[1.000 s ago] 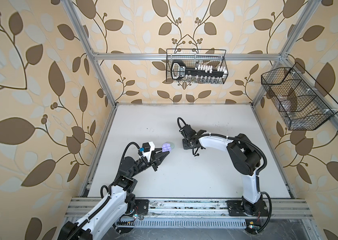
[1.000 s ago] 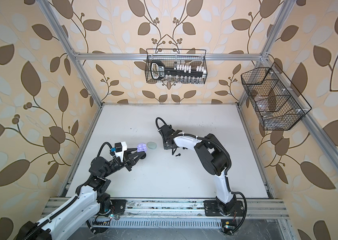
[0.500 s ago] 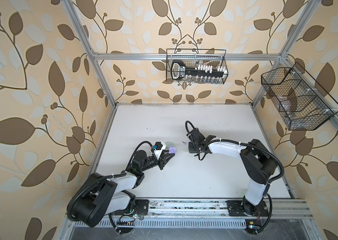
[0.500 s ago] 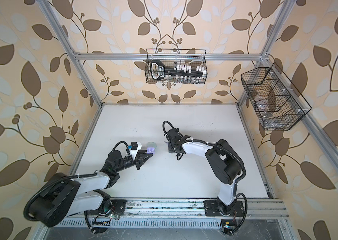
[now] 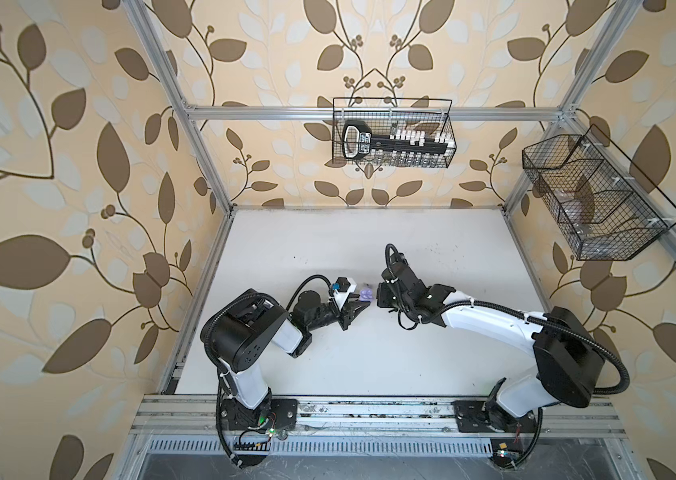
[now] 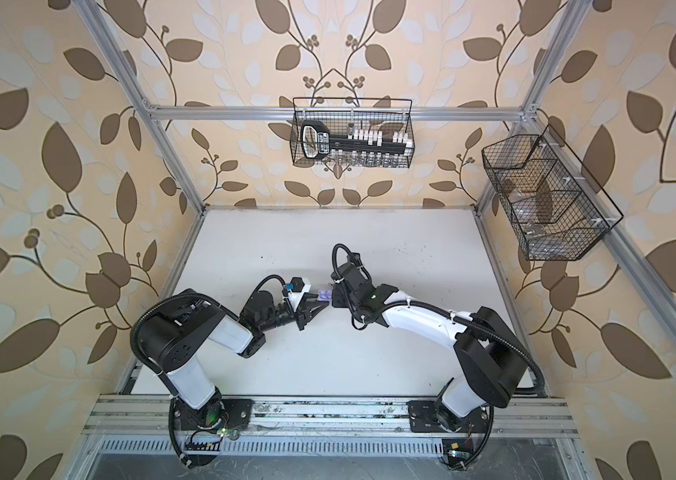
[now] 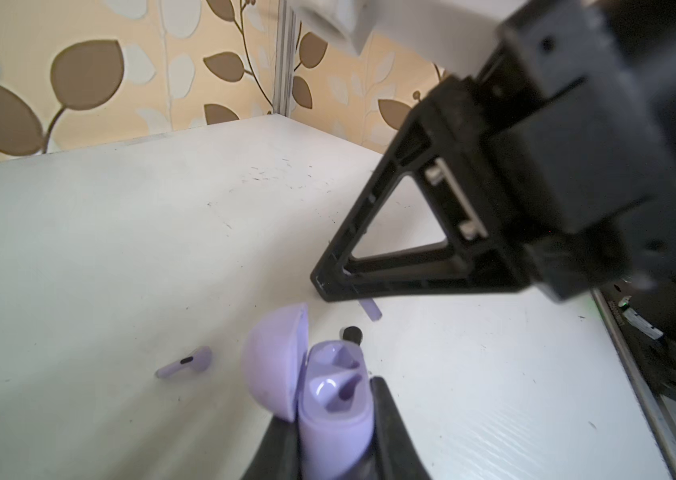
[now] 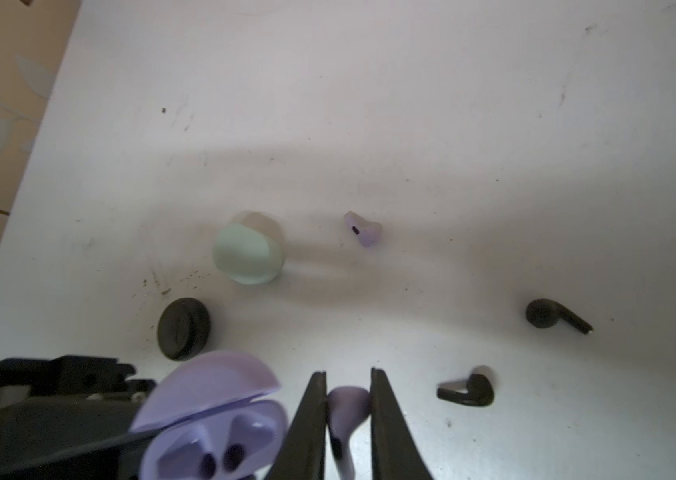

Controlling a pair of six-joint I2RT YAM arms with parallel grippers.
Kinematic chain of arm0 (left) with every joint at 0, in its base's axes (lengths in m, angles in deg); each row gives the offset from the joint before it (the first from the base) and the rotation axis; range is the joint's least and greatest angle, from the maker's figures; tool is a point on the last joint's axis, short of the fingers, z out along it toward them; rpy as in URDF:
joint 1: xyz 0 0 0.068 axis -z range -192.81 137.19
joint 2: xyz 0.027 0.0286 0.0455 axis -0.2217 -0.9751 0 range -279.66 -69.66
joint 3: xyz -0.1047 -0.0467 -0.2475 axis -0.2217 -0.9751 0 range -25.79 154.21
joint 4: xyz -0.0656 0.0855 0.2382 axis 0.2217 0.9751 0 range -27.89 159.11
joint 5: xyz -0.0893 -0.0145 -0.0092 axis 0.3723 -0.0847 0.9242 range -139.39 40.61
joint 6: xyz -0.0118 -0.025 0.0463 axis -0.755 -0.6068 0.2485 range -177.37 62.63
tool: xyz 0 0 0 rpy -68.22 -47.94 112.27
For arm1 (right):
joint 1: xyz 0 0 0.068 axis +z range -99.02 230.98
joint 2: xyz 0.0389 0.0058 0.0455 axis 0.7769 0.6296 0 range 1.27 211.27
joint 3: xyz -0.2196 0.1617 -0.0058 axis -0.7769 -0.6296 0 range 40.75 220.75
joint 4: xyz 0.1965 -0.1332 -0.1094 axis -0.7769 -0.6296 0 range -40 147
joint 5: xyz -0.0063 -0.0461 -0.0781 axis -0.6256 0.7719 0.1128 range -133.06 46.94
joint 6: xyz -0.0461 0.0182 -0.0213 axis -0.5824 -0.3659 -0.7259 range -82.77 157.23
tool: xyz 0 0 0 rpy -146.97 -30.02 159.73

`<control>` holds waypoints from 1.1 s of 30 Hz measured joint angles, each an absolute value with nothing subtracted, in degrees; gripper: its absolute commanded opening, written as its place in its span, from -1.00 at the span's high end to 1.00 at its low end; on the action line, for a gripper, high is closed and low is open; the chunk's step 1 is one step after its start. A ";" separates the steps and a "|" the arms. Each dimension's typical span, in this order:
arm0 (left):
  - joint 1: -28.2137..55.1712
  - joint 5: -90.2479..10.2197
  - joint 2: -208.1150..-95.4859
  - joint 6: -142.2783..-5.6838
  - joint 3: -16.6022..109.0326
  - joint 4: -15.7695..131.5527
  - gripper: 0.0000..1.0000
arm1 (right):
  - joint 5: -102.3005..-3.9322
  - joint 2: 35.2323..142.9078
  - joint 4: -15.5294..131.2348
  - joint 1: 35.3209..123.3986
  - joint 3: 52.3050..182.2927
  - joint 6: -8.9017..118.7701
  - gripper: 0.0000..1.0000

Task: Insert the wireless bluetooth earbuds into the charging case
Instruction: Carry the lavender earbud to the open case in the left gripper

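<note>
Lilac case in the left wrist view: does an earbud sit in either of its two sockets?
No, both sockets of the open lilac case are empty; a lilac earbud lies outside it.

lilac case [image 7: 334, 415] base cropped, mint case [image 8: 247, 249] blurred

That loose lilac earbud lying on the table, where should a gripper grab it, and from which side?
Probably from straight above: the loose lilac earbud lies flat on the table, apart from everything else. Pinch across the bulbous head where the stem starts, jaws either side of its long axis; the thin stem alone may slip.
</note>
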State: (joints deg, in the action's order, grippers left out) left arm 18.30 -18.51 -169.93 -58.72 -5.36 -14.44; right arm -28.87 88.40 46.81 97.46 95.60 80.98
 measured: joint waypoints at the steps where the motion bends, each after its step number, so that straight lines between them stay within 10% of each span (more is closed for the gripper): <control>1: 18.67 -19.12 -170.23 -58.72 -5.16 -14.49 1.00 | -28.52 87.46 47.66 98.13 94.81 81.59 0.66; 33: 20.25 -20.89 -165.12 -62.67 -4.97 -14.92 1.00 | -9.46 82.85 69.36 106.26 86.57 89.46 0.66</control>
State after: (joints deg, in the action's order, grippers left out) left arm 20.25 -20.89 -165.12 -62.67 -4.97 -14.92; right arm -9.46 82.85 69.36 106.26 86.57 89.46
